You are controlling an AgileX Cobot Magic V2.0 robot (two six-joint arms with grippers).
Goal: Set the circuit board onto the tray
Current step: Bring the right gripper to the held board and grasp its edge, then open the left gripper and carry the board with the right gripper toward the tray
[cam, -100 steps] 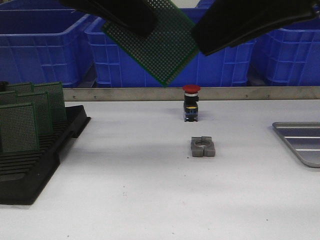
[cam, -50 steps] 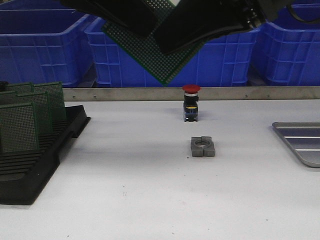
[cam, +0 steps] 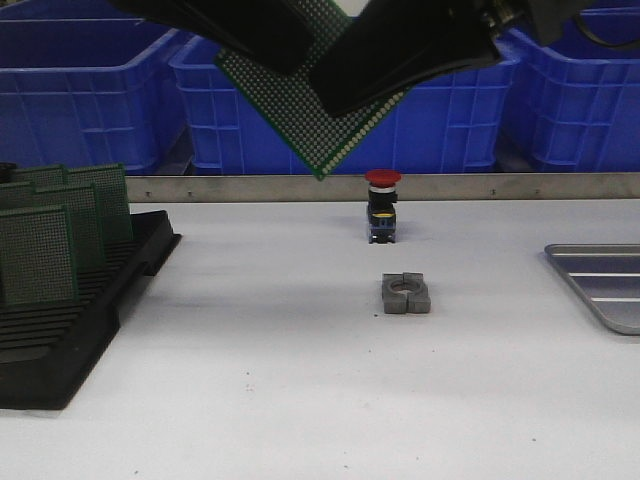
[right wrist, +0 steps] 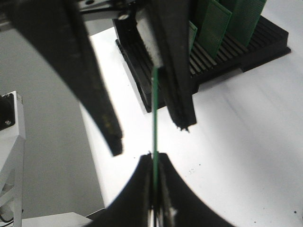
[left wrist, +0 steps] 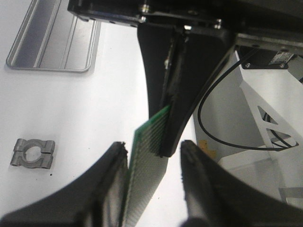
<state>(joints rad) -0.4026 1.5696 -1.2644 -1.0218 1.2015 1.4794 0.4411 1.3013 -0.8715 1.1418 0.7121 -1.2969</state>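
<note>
Electronics workshop: blue crates point(cam: 90, 90), board rack point(cam: 70, 320).

Both arms end in a matte black tool with long, broad, tapering fingers: the left tool point(cam: 262, 38) and the right tool point(cam: 400, 60). Small silver screws dot the black mounting plate point(left wrist: 142, 10), and a thin black cable point(left wrist: 208, 124) loops beside a white metal bracket point(left wrist: 265, 109).

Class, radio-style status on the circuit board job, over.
Right gripper shut on board, aloft. Left gripper open, straddling it. Tray far right; only button and clamp below the path.
</note>
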